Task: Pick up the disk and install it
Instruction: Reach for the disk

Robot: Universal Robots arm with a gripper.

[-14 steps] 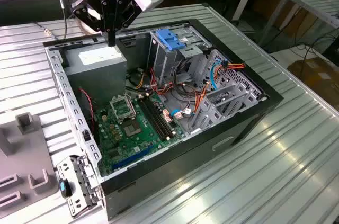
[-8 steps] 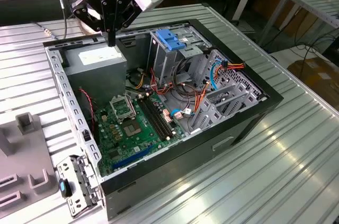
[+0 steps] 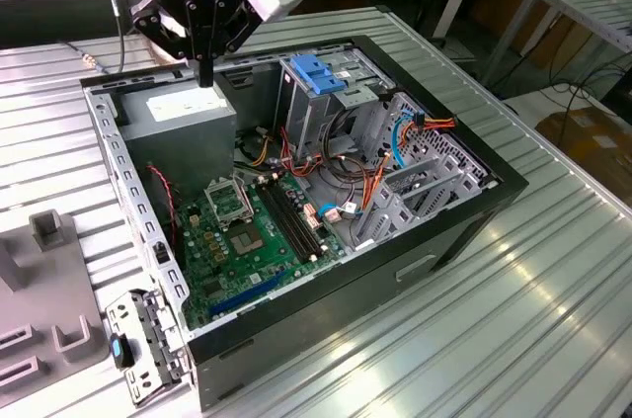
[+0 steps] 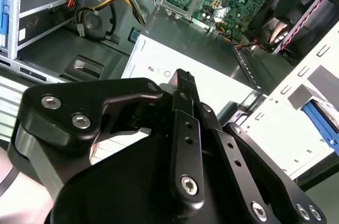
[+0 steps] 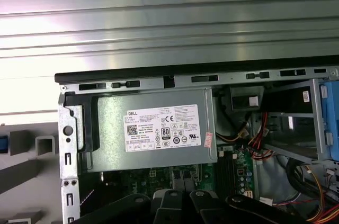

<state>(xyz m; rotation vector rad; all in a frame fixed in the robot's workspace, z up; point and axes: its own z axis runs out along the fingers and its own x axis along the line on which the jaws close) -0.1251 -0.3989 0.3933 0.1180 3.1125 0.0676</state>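
My gripper (image 3: 204, 75) hangs over the far left corner of the open computer case (image 3: 464, 220), just above the grey power supply (image 3: 183, 122). Its black fingers (image 4: 183, 83) are pressed together with nothing between them. A drive cage with a wide light-blue latch (image 3: 318, 74) stands in the case, to the exterior view's right of the gripper. A bright blue strip (image 4: 319, 121) shows in a pale fixture outside the case wall. I cannot tell whether it belongs to the disk. The power supply's white label (image 5: 163, 128) lies right under the wrist.
The green motherboard (image 3: 242, 235) lies on the case floor, with orange, red and blue cables (image 3: 395, 141) around the cage. A grey fixture (image 3: 44, 290) and a metal bracket with a blue clip (image 3: 138, 349) sit on the ribbed metal table (image 3: 513, 329) at the exterior view's left.
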